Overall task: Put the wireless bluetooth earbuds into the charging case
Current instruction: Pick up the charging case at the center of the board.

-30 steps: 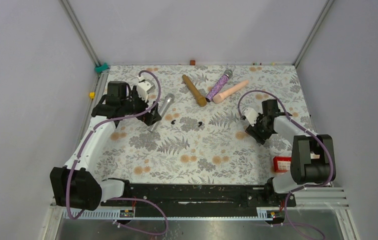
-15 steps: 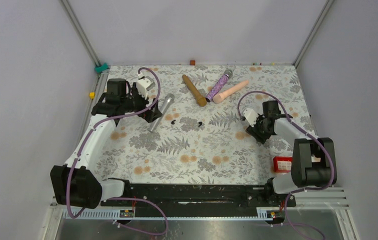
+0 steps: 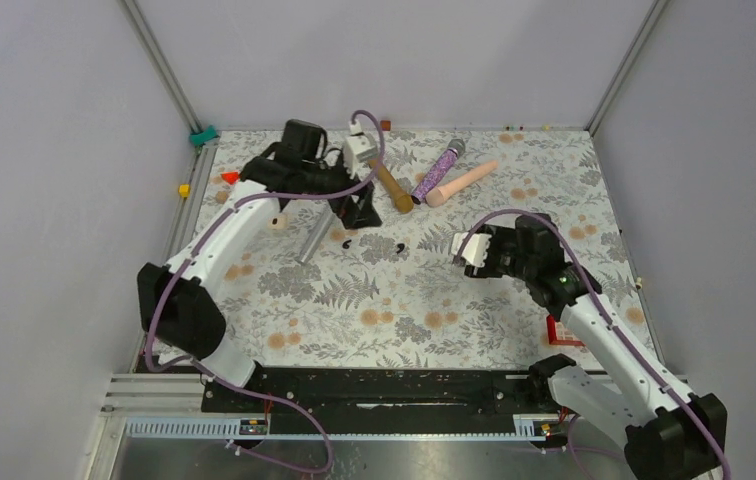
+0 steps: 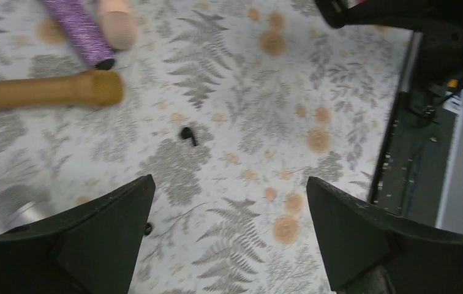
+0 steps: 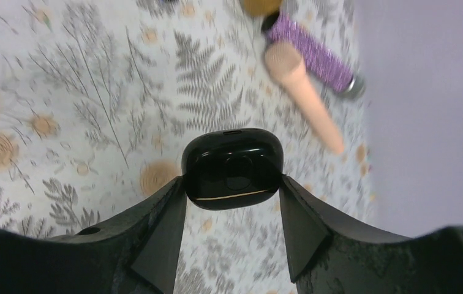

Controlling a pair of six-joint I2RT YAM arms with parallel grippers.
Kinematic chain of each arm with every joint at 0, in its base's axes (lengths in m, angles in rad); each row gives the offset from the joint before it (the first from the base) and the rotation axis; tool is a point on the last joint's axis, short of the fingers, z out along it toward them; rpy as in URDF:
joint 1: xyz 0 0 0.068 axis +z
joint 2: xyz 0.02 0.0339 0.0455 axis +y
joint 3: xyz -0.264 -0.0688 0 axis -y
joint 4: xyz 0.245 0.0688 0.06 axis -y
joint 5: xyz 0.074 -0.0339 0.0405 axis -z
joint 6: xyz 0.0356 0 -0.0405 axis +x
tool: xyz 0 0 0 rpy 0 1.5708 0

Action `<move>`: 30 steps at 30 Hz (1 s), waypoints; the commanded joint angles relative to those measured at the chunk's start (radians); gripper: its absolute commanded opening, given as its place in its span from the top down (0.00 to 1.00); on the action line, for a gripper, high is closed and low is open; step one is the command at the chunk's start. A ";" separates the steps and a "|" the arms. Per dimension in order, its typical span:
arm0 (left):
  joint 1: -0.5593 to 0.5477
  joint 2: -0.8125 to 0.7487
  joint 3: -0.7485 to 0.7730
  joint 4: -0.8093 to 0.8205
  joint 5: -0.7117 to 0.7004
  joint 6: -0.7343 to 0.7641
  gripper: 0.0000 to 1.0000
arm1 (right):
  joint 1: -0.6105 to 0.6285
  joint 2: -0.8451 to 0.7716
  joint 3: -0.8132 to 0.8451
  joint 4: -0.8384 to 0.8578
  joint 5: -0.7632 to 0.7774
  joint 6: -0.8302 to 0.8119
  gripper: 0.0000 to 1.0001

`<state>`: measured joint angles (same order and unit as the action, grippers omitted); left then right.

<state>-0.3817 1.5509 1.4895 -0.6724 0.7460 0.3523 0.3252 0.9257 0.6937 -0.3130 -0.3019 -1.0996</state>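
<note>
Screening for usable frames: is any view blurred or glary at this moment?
Top external: sharp, evenly lit, no glare. Left wrist: the brown microphone is blurred, the earbud readable. Right wrist: the tablecloth is streaked with blur, yet the charging case in the right gripper is crisp.

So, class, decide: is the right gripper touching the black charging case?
Touching. The right wrist view shows the charging case clamped in the right gripper, its two sides flush against both jaws with no gap visible.
</note>
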 commanded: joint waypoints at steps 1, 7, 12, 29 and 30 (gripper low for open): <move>-0.095 0.076 0.078 -0.038 0.095 -0.075 0.03 | 0.135 -0.030 0.024 0.107 0.005 -0.051 0.57; -0.183 0.149 0.076 0.046 0.198 -0.249 0.03 | 0.300 -0.039 0.031 0.126 0.040 -0.010 0.58; -0.238 0.121 0.017 0.160 0.152 -0.342 0.03 | 0.357 -0.041 -0.001 0.150 0.055 0.020 0.58; -0.302 0.191 -0.010 0.205 0.152 -0.401 0.17 | 0.425 -0.033 -0.012 0.187 0.090 0.026 0.59; -0.306 0.193 -0.010 0.204 0.154 -0.403 0.18 | 0.425 -0.034 -0.013 0.187 0.092 0.025 0.59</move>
<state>-0.6769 1.7382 1.4788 -0.5095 0.8669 -0.0360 0.7357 0.9024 0.6865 -0.1844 -0.2424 -1.0695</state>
